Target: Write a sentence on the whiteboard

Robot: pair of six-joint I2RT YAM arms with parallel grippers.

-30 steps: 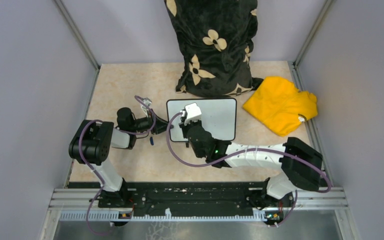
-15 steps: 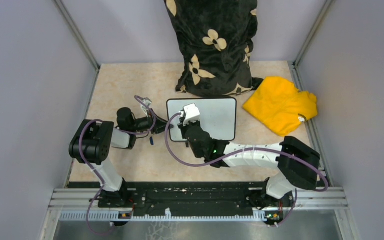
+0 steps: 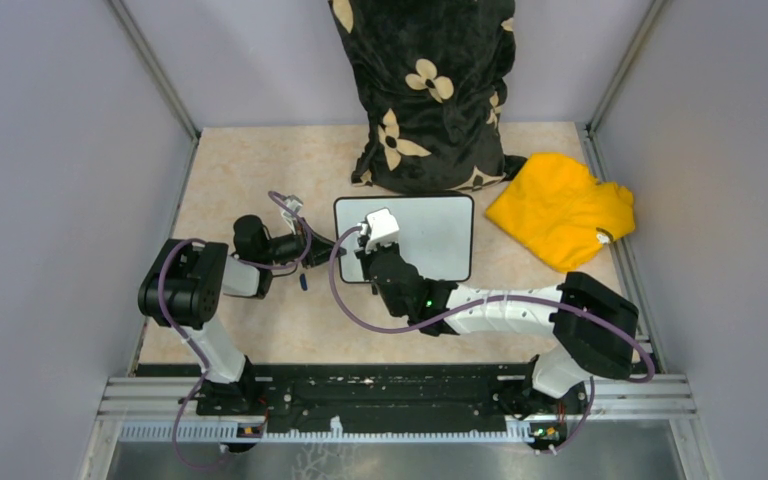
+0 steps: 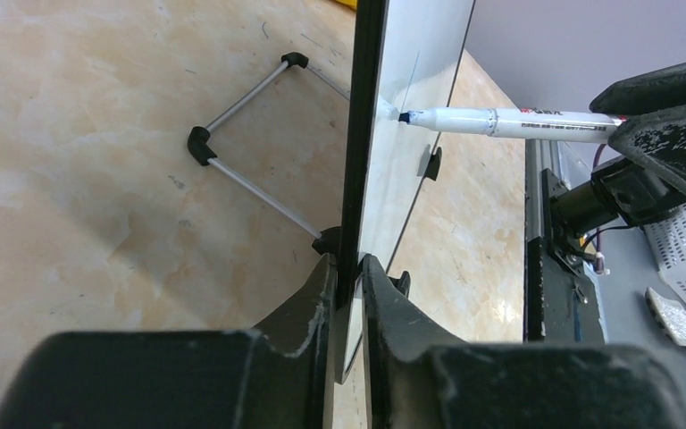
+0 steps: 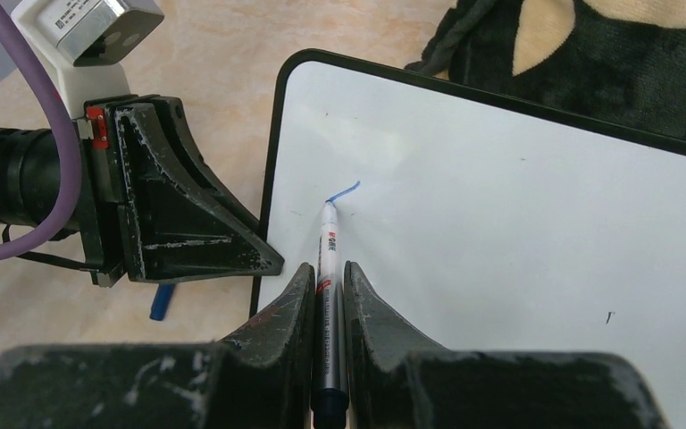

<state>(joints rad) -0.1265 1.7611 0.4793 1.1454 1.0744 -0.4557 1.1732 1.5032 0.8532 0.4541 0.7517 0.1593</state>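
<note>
The whiteboard (image 3: pixel 430 238) stands mid-table, white with a thin dark frame. My left gripper (image 4: pixel 350 268) is shut on the board's left edge (image 4: pixel 362 152), one finger on each face. In the right wrist view my right gripper (image 5: pixel 328 273) is shut on a white marker (image 5: pixel 329 259) with a blue tip. That tip touches the whiteboard (image 5: pixel 518 232) near its top left corner. Of the sentence, only one short blue stroke (image 5: pixel 346 190) shows, just beyond the tip. From the left wrist, the marker (image 4: pixel 500 121) meets the board's face at a right angle.
A black flowered cushion (image 3: pixel 430 90) stands right behind the board. A yellow cloth (image 3: pixel 560 208) lies to its right. A blue marker cap (image 5: pixel 162 302) lies on the table below the left gripper. The board's wire stand (image 4: pixel 250 134) juts out behind. Grey walls close in three sides.
The left jaws have closed tighter on the board's edge. The right gripper with the marker has edged slightly down.
</note>
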